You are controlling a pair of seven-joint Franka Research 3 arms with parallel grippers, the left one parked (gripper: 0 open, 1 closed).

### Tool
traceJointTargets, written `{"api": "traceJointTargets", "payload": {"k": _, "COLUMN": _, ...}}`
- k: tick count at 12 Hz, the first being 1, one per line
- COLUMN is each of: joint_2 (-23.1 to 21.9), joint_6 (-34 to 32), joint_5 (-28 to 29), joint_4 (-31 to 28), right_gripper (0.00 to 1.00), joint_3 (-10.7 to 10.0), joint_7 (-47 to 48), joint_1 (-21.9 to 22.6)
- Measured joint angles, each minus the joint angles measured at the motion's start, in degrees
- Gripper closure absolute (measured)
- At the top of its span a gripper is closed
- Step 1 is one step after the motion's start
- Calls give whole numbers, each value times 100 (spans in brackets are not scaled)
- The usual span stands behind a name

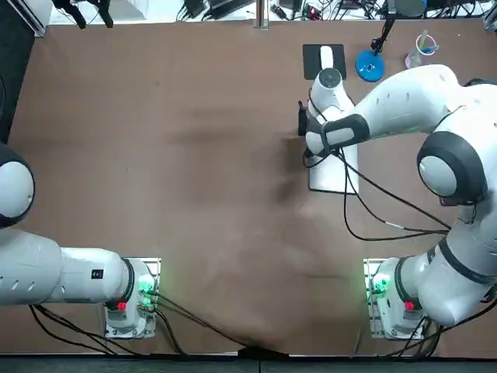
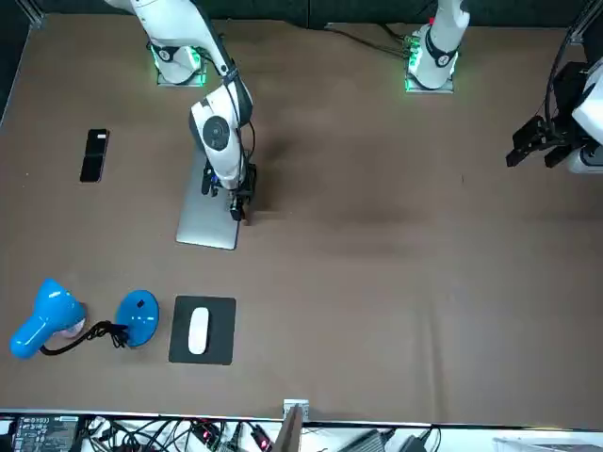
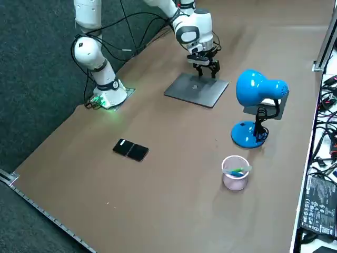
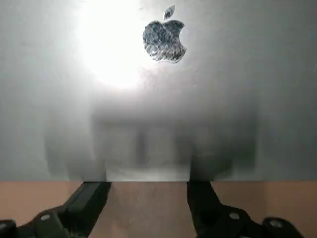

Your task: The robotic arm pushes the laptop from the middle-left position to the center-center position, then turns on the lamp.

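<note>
Brown table [image 1: 155, 171]. Right arm [image 1: 404, 93] reaches over the robot's right half, toward the far side. Closed silver laptop [image 3: 196, 90] lies flat there, right of table centre. Blue desk lamp [image 3: 257, 92] stands beyond laptop near the far edge. Black mouse pad [image 2: 203, 330] just beside lamp base. Right gripper [image 4: 148, 198] sits low at laptop's long edge facing table centre, fingers [image 4: 93, 198] spread, nothing between, tips just off lid edge. Black phone [image 3: 131, 150] on robot's right of laptop, well apart. Pale pink cup [image 3: 235, 172] near lamp. White mouse [image 2: 198, 331] on pad.
</note>
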Motion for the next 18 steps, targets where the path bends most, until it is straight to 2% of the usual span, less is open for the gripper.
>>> {"api": "traceJointTargets", "payload": {"k": 8, "joint_2": -254, "joint_6": -255, "joint_5": 7, "joint_4": -330, "right_gripper": 0, "joint_3": -6, "joint_7": -773, "joint_1": -425}}
{"api": "traceJointTargets", "payload": {"k": 18, "joint_2": -798, "joint_6": -776, "joint_5": 9, "joint_4": -817, "right_gripper": 0, "joint_3": -23, "joint_7": -2114, "joint_1": -1377}}
